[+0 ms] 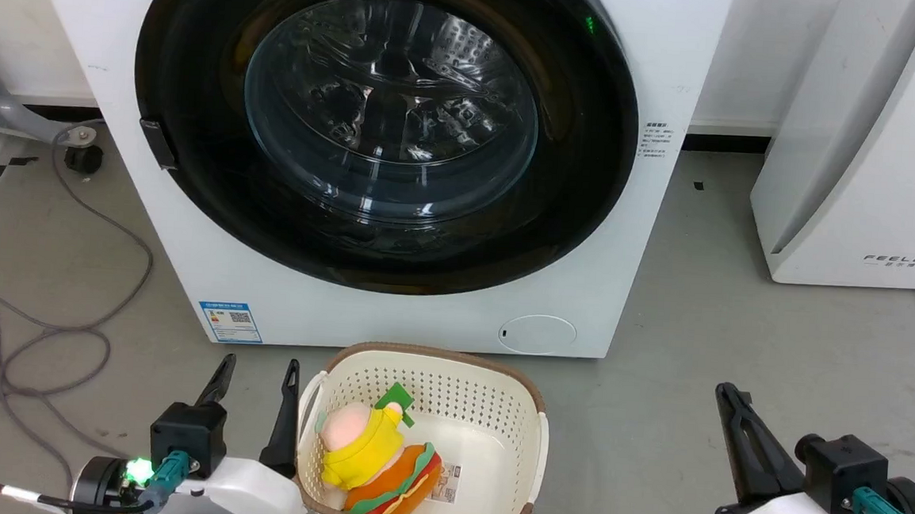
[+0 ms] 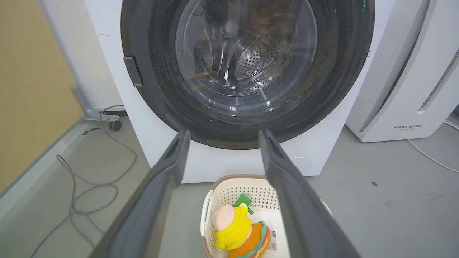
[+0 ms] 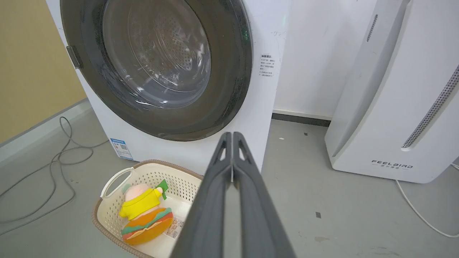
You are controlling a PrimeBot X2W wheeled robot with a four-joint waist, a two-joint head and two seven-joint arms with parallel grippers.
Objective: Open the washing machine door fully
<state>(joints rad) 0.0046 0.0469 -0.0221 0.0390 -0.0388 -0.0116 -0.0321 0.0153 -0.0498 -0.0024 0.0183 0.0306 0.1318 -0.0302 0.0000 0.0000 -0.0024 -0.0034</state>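
Washing machine door (image 1: 386, 125) shut flush. Handle tab (image 1: 158, 143) best hooked by left gripper (image 1: 259, 364), jaws spread. Right gripper (image 1: 729, 391) jaws closed.

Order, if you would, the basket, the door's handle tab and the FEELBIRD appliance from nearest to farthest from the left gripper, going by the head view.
1. The basket, on the floor right beside the left gripper, on its right.
2. The handle tab, ahead and higher, on the left rim of the washing machine door.
3. The FEELBIRD appliance, far off to the right.
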